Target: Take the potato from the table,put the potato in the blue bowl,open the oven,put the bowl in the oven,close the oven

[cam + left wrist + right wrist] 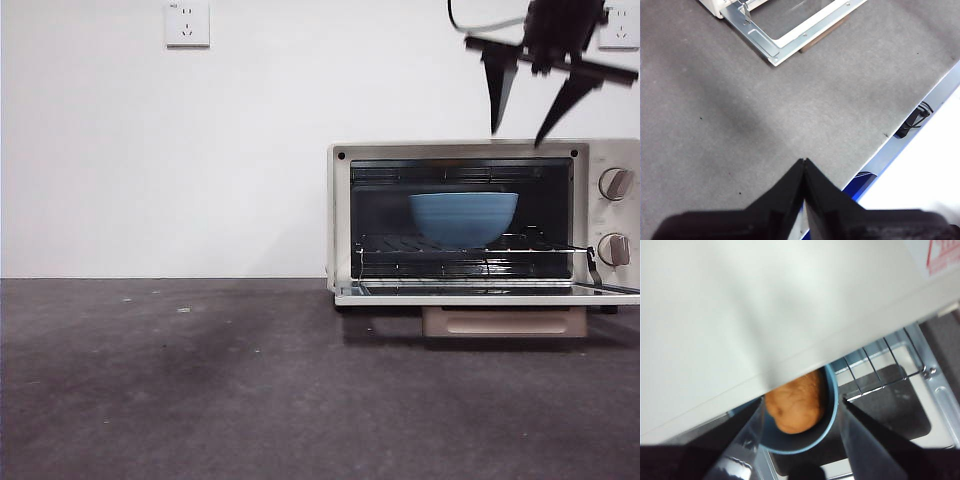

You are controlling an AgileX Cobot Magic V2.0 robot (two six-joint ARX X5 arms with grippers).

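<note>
Front view: your oven (480, 215) stands at the table's (160, 380) far right edge, door (490, 294) dropped flat. The blue bowl (463, 216) sits on the rack (470, 250) inside. One gripper (520, 128) hangs above the oven top, jaws wide, holding nothing.

Left wrist view: your left gripper (804, 164) waits over bare table, jaws pressed together.

Right wrist view: your right gripper (800, 412) is spread over the bowl, the potato (796, 402) inside it.

Step in hand, by judgement: bowl delivered; closing remains. Next calls for getting under the door's edge and lifting.
</note>
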